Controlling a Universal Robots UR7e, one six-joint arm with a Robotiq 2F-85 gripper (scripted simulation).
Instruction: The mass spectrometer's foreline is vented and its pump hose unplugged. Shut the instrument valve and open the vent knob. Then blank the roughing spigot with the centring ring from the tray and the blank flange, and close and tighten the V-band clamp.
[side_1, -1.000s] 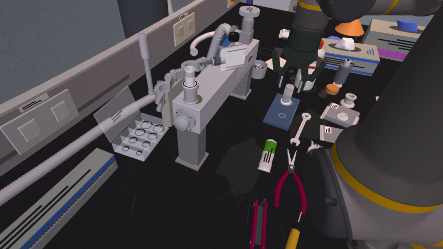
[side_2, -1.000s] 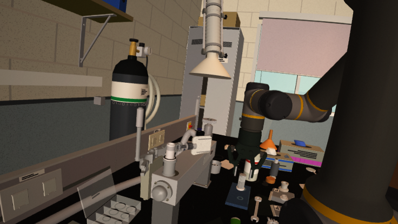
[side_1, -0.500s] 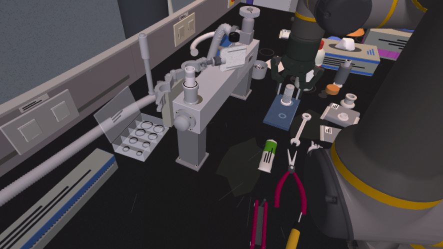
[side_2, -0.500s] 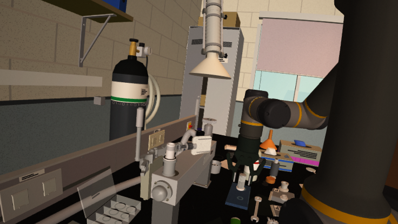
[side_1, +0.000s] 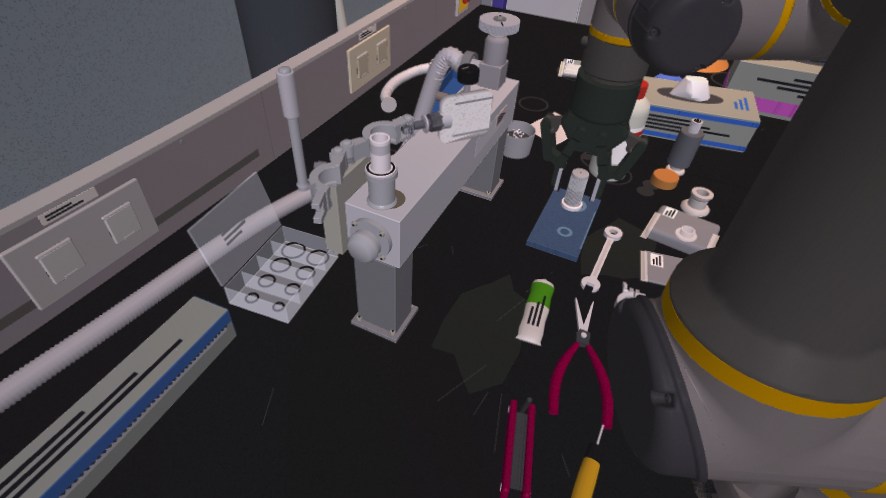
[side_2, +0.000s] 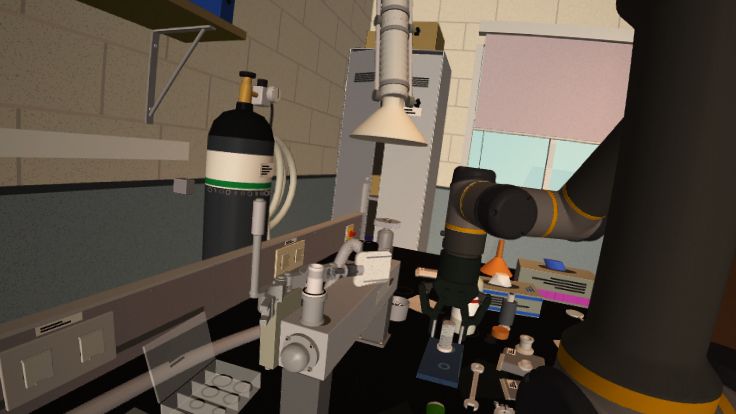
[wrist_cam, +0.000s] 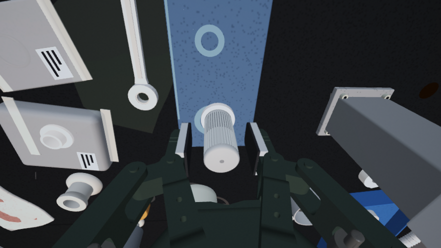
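The blank flange (side_1: 577, 188) (side_2: 447, 334) (wrist_cam: 219, 140), a white ribbed stub with a flanged foot, stands upright at the far end of a blue tray (side_1: 564, 224) (wrist_cam: 216, 68). My gripper (side_1: 578, 186) (side_2: 448, 333) (wrist_cam: 219, 140) is open and straddles the flange, holding nothing. A pale ring mark (wrist_cam: 209, 40) shows on the tray's near end. On the grey manifold block (side_1: 427, 179) the roughing spigot (side_1: 380, 167) (side_2: 313, 296) points up with a dark-edged ring part-way up it. The V-band clamp (side_1: 347, 158) hangs open behind it, with the valve (side_1: 499, 46) and black vent knob (side_1: 468, 74) at the block's far end.
A wall rail with sockets (side_1: 186, 148) runs behind the bench, with a corrugated hose (side_1: 124, 310) along it. A clear box of O-rings (side_1: 279, 272) sits left of the block. A spanner (side_1: 601, 257), pliers (side_1: 582, 359), green-capped tube (side_1: 536, 310) and small fittings (side_1: 681, 232) lie around the tray.
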